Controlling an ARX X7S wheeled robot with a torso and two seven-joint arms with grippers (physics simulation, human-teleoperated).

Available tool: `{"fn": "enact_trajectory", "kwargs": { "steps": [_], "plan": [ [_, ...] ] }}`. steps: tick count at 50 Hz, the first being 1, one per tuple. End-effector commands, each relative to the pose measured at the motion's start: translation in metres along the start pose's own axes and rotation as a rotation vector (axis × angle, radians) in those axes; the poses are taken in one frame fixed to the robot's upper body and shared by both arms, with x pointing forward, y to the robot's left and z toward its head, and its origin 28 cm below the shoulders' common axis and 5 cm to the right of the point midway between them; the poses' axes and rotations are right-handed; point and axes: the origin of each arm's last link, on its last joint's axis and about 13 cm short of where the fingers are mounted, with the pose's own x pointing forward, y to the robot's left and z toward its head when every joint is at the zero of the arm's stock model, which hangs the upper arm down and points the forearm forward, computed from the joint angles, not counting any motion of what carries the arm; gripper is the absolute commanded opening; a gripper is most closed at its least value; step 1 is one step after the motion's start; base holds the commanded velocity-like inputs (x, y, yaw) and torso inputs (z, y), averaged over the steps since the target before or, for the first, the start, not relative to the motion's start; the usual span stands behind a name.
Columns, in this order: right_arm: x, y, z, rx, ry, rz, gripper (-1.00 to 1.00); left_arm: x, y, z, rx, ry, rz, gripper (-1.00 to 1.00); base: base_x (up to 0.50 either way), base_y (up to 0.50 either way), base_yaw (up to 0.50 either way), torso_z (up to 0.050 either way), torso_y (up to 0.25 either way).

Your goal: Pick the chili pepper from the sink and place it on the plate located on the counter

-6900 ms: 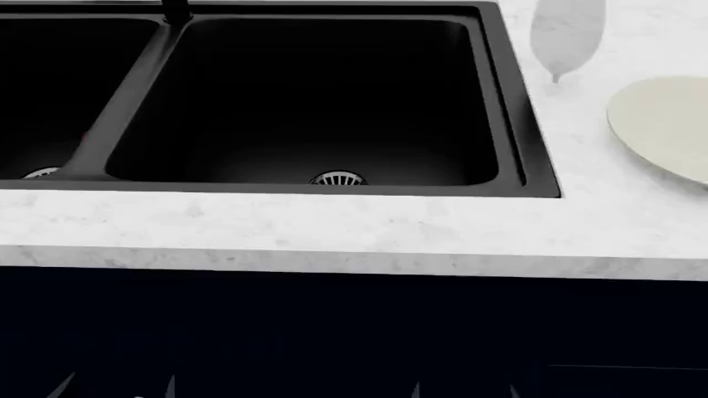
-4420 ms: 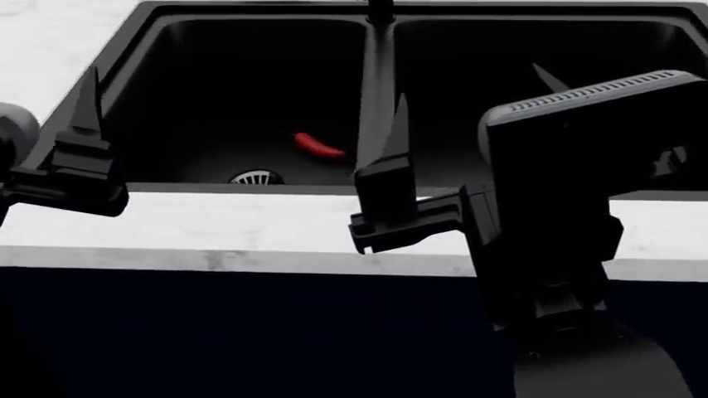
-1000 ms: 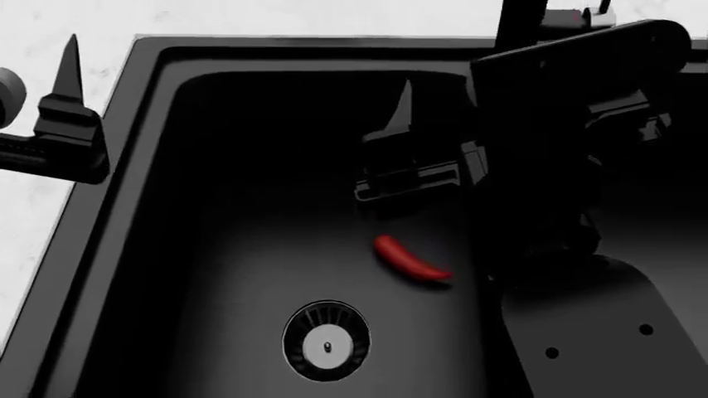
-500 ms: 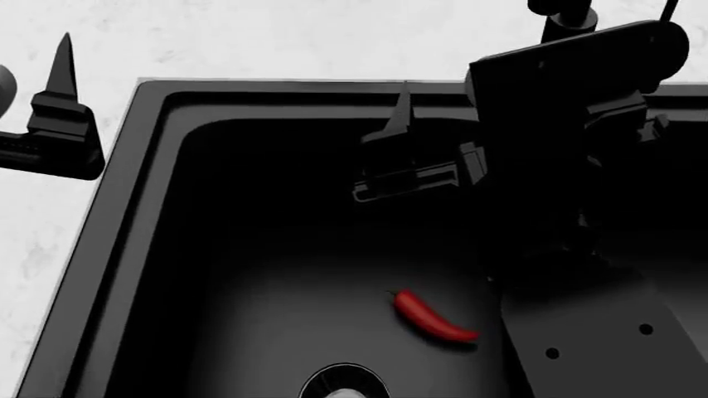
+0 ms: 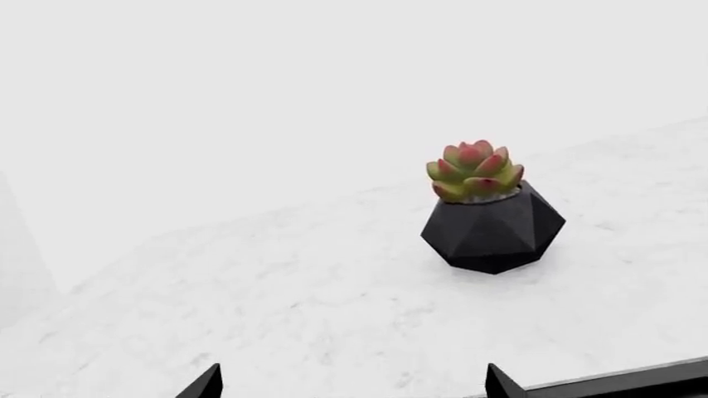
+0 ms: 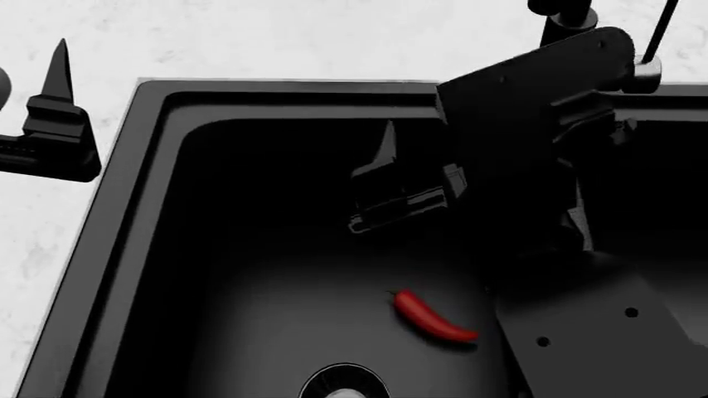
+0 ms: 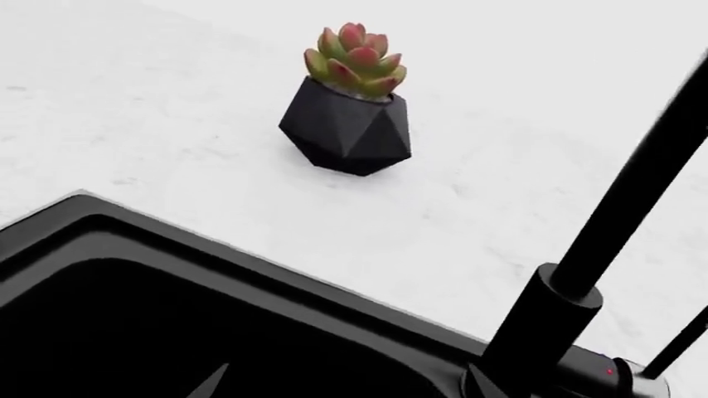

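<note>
We are looking down over the counter (image 6: 277, 37), white and grey-veined, and into the left basin of the black sink (image 6: 122, 249), which is taking up most of the head view. Our right arm is reaching over that basin, and the right gripper (image 6: 443, 178) is hanging above the floor of it with its fingers apart and nothing between them. Our left gripper (image 5: 348, 385) is waiting out over the counter by the sink's left rim, fingers also spread and empty.

The chili pepper (image 6: 434, 318) is lying untouched on the basin floor, near the drain strainer (image 6: 343, 383) and lower than the right gripper. We judge the task is barely starting: we are approaching, not grasping. Lowering, closing, lifting and carrying all remain. The plate is not showing in any view, but we have already seen it on the counter right of the sink.
</note>
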Motion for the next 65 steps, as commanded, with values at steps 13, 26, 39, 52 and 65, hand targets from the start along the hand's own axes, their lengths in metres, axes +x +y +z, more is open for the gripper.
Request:
{"fn": "enact_trajectory", "kwargs": {
  "steps": [13, 26, 39, 52, 65],
  "plan": [
    [0.003, -0.015, -0.002, -0.226, 0.263, 0.225, 1.0, 0.001, 0.001, -0.001, -0.01, 0.002, -0.004, 1.0, 0.0, 0.0, 0.0, 0.0, 0.0],
    [0.018, -0.02, -0.011, -0.311, 0.399, 0.297, 1.0, 0.002, 0.001, 0.001, -0.012, -0.001, -0.007, 1.0, 0.0, 0.0, 0.0, 0.0, 0.0],
    [0.047, -0.018, -0.032, -0.317, 0.469, 0.339, 1.0, 0.006, 0.0, -0.005, -0.005, 0.013, -0.006, 1.0, 0.0, 0.0, 0.0, 0.0, 0.0],
    [0.062, -0.013, -0.057, -0.318, 0.518, 0.375, 1.0, 0.011, -0.002, -0.013, -0.007, 0.027, -0.014, 1.0, 0.0, 0.0, 0.0, 0.0, 0.0],
    [0.08, -0.006, -0.083, -0.319, 0.562, 0.398, 1.0, 0.015, 0.0, -0.023, -0.003, 0.047, -0.003, 1.0, 0.0, 0.0, 0.0, 0.0, 0.0]
  ]
}}
